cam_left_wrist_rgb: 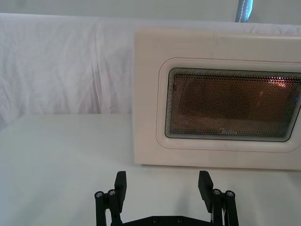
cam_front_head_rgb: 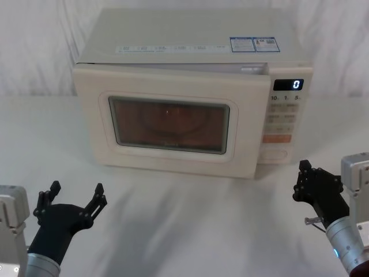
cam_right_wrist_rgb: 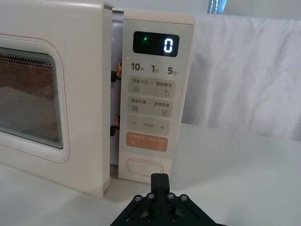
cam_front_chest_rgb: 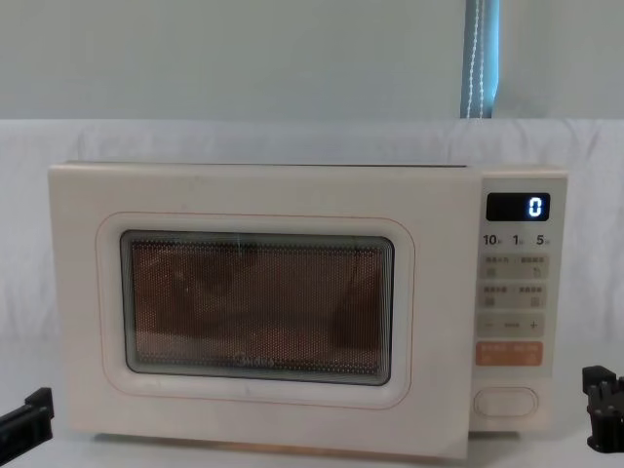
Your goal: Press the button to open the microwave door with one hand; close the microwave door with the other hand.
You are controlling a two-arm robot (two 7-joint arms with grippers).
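Observation:
The microwave door stands slightly ajar, its right edge forward of the control panel, with a lit interior behind the glass. The same door shows a dark gap beside the panel in the right wrist view. The wide cream button sits at the bottom of the panel, under the orange key, and the button lies just ahead of my right gripper, which is shut. My right gripper hovers low, right of the microwave. My left gripper is open, in front of the door's left part.
The cream microwave stands at the back of a table covered in white cloth, with a white draped backdrop behind. The display reads 0. Open tabletop lies between both grippers and the microwave front.

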